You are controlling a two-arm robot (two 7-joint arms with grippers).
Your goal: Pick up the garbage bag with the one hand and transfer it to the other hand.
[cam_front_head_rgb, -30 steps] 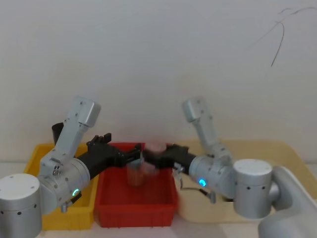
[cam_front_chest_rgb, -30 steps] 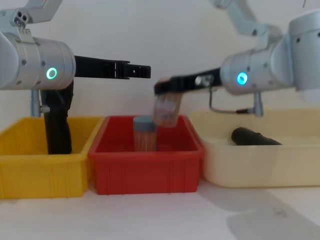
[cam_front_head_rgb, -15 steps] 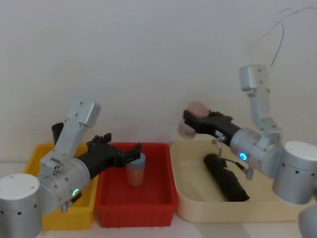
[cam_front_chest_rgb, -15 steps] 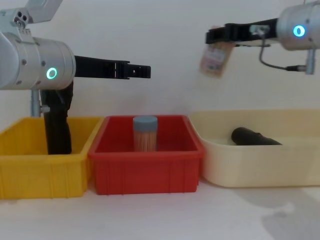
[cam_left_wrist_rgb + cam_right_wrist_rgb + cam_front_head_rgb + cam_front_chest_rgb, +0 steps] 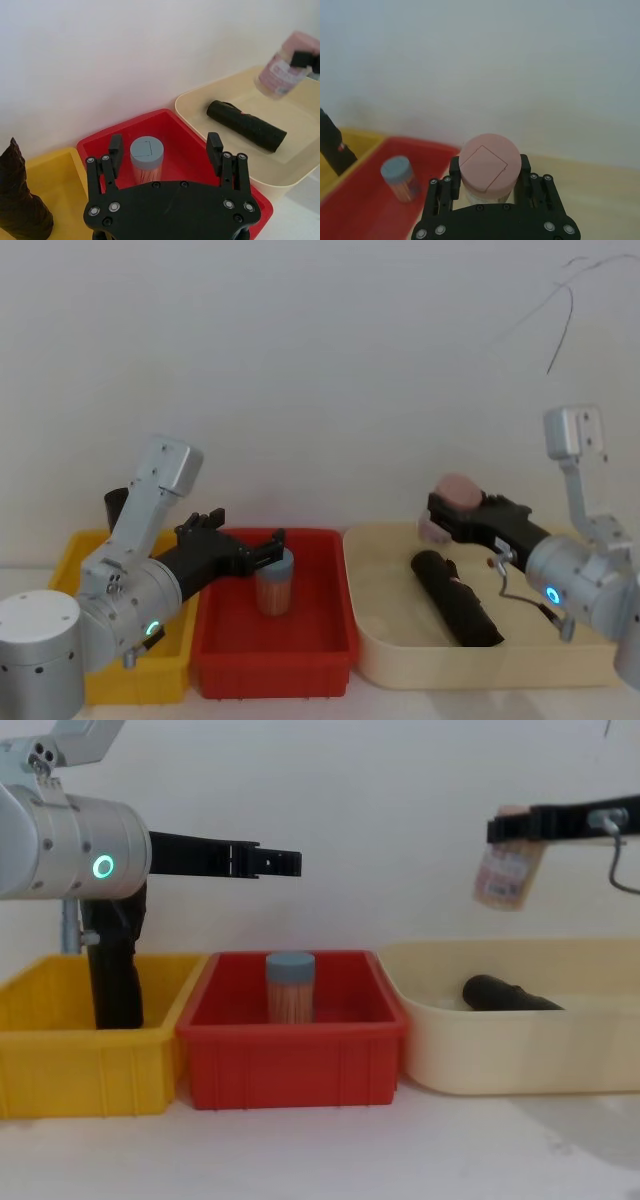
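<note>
Moved: the right gripper (image 5: 447, 517) has carried its pink-capped jar (image 5: 508, 872) away from above the red bin (image 5: 273, 660) and rightward, to hang over the cream tub (image 5: 385, 665); the left gripper (image 5: 282, 863) has stayed put.
Left gripper: fingers spread wide, empty — poised above the red bin and its grey-capped jar (image 5: 146, 160).
Right gripper: clamped on the pink-capped jar, so not free.
Garbage bag (image 5: 456, 597): lying on the tub floor, long axis running from near right to far left.
Key relation: the bag sits just below the right gripper, well apart from the left — the nearer arm has its jaws full.
</note>
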